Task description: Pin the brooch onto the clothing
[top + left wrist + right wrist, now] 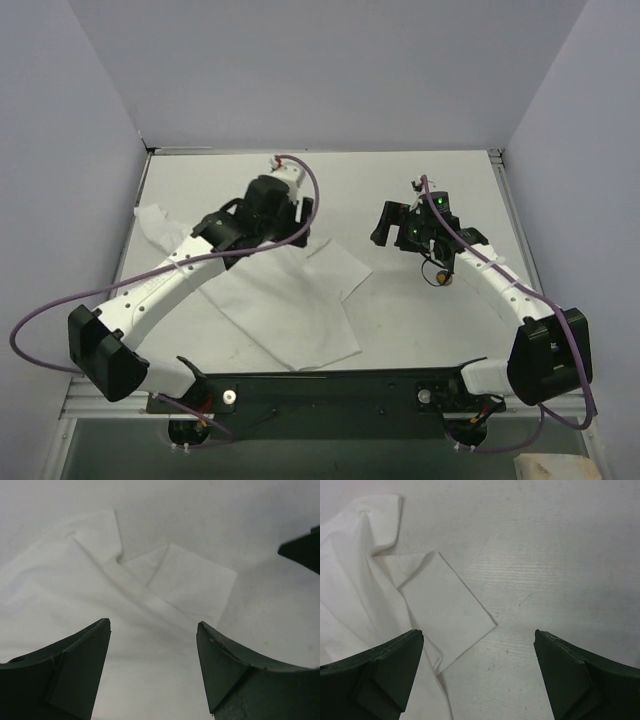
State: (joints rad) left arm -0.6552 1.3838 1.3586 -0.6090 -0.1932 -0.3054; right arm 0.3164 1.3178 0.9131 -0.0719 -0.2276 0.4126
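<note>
both sets of jaws gape wide, holding nothing: left gripper (152, 625) over the rumpled t-shirt (290, 310), right gripper (477, 632) just right of it. the brooch (437, 275) seems to lie under the right arm (490, 280), where a careless sweep could knock it away.

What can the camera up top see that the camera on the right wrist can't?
Only the top view shows both arms, the left arm and the right arm, plus the tiny round brooch lying on the table beside the right one. The right wrist view shows the gap in its own pincer, open and empty, with the sleeve corner just ahead. Both show the white shirt and the table.
</note>
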